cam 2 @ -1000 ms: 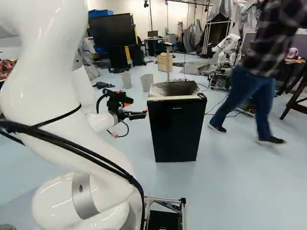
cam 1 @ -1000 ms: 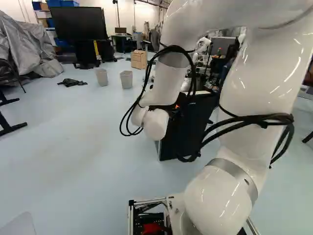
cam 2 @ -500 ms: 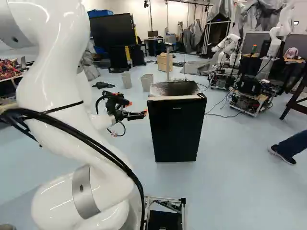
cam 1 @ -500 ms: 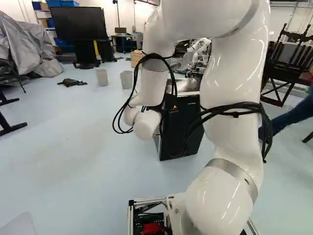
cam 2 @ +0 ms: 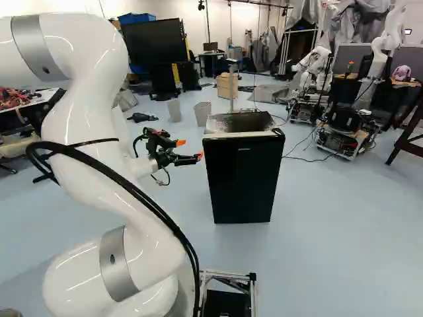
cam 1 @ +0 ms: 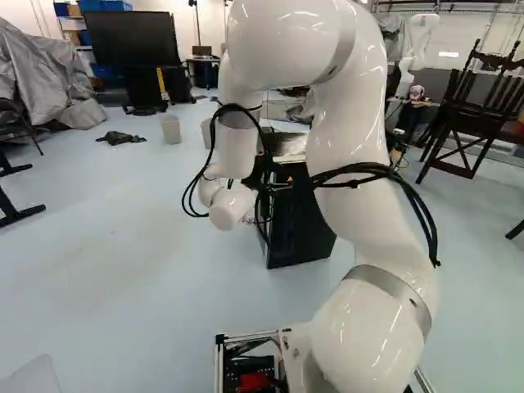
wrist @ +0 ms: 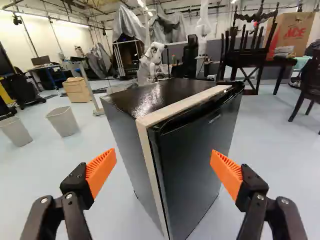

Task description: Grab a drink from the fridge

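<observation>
The gripper (cam 2: 190, 150) is at the left side of the small black fridge (cam 2: 242, 178) in the right base view, near its upper left edge. In the wrist view the gripper (wrist: 163, 167) stands wide open, orange pads apart, with nothing held. Ahead of it, between the lines of its two fingers, is the upright front corner of the fridge (wrist: 200, 155). The door is shut, with a light strip along the body's front edge. No drink can be seen.
Two grey bins (cam 2: 202, 113) and a wooden drawer box (cam 2: 227, 85) stand behind the fridge. Another robot (cam 2: 313, 71) is at the back right, beside wheeled equipment (cam 2: 346, 135) with cables on the floor. Dark wooden chairs (cam 1: 479, 102) stand farther right.
The base has not moved. My arm's upper links have swung left and lower, and the wrist has shifted slightly left beside the fridge. A person walking past on the right has left the view.
</observation>
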### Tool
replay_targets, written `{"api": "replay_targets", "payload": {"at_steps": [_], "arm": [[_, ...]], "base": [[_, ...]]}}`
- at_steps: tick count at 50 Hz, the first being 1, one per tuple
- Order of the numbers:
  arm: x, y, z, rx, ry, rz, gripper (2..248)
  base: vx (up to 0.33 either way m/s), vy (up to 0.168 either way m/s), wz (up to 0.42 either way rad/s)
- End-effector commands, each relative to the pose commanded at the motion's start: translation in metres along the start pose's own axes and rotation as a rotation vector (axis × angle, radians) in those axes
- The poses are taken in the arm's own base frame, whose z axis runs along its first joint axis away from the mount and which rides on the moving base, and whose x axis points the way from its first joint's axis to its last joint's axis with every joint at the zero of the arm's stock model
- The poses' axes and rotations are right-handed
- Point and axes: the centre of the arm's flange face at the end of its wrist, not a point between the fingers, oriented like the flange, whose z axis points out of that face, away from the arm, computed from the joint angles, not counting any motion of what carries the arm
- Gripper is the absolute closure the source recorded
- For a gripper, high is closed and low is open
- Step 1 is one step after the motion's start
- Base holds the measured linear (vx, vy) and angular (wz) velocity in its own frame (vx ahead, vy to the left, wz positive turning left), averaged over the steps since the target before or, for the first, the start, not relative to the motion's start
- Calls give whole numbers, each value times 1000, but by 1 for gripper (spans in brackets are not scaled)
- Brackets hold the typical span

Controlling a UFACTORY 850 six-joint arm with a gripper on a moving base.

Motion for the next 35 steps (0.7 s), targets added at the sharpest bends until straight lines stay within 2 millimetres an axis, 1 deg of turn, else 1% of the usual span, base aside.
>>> {"api": "replay_targets", "payload": {"at_steps": [15,35], "arm": [[-2,-22,15,-87,54,47,3],[-3,-38,36,-131,64,85,3]], "base": [[0,0,0],[0,0,0]]}}
